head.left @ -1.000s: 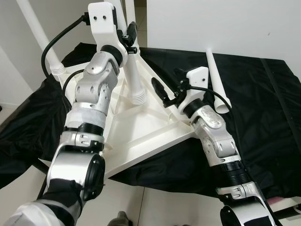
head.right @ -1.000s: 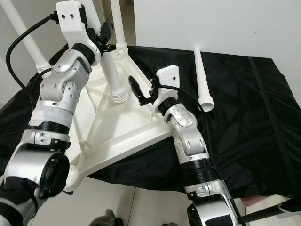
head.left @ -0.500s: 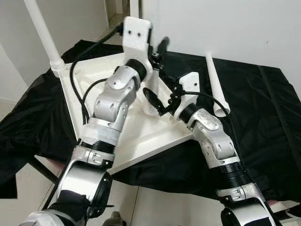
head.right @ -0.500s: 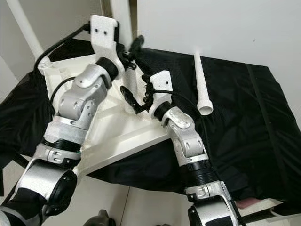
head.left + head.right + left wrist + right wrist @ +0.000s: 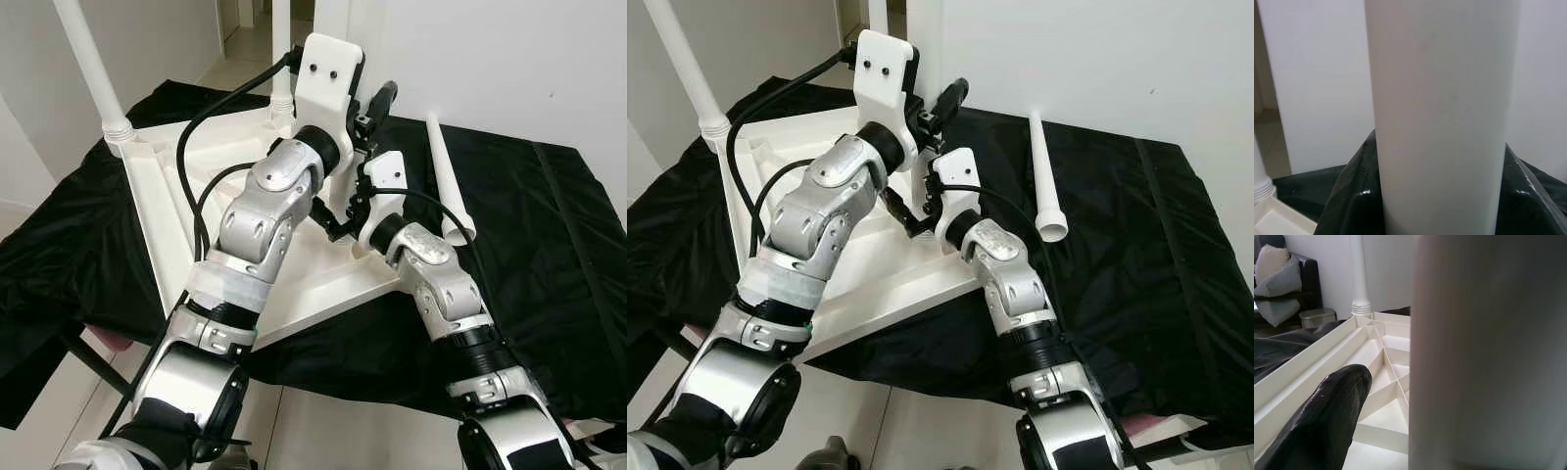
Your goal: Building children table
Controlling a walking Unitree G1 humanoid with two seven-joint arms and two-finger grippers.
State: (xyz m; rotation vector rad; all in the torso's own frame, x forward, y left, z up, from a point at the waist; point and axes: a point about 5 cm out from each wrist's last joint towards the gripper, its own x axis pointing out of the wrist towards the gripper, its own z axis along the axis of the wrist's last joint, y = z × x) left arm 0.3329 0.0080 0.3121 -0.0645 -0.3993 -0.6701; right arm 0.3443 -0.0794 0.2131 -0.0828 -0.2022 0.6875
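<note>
Overhead, from the left eye view, the upturned tabletop [image 5: 167, 215] lies on a black cloth [image 5: 549, 245]. A corner leg [image 5: 88, 59] stands upright at its far left corner. The left gripper [image 5: 377, 108] and right gripper [image 5: 331, 217] meet over the near right corner, the right one lower and closer to the socket. A loose leg [image 5: 446, 176] lies along the cloth just right of them, thick end nearest. In the right eye view the same crossing shows against a white wall [image 5: 1097, 59]. The left wrist view has a third leg [image 5: 1442, 117] upright and very close; whether that claw grips it I cannot tell. The right wrist view shows this leg beside the ribbed underside, grip likewise unclear.
</note>
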